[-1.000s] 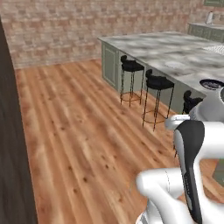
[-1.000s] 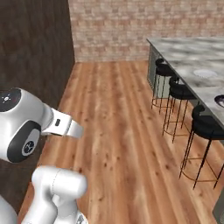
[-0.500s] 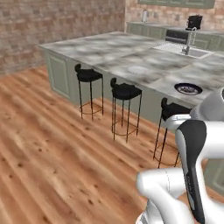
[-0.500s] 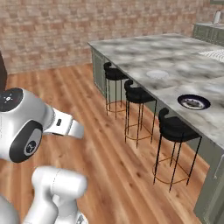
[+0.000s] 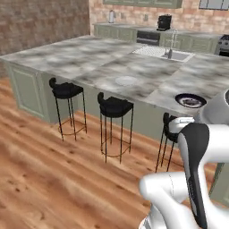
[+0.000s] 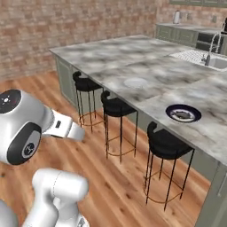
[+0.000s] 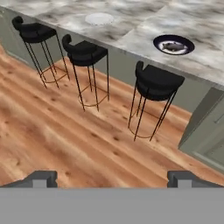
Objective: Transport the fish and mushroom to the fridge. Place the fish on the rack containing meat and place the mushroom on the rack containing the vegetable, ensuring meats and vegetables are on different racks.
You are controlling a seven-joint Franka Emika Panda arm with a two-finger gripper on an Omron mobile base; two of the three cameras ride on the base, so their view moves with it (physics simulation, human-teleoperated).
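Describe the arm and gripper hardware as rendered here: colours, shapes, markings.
The arm is made of glossy white rounded links with a black band running along one of them. In the right base view a joint cap is dark grey with small white markings. The gripper has two small dark grey, blocky fingertips. No cables visible.

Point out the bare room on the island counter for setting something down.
Bare marble stretches between the pale round plate and the dark plate, and leftward past the pale one. It gets crowded toward the sink.
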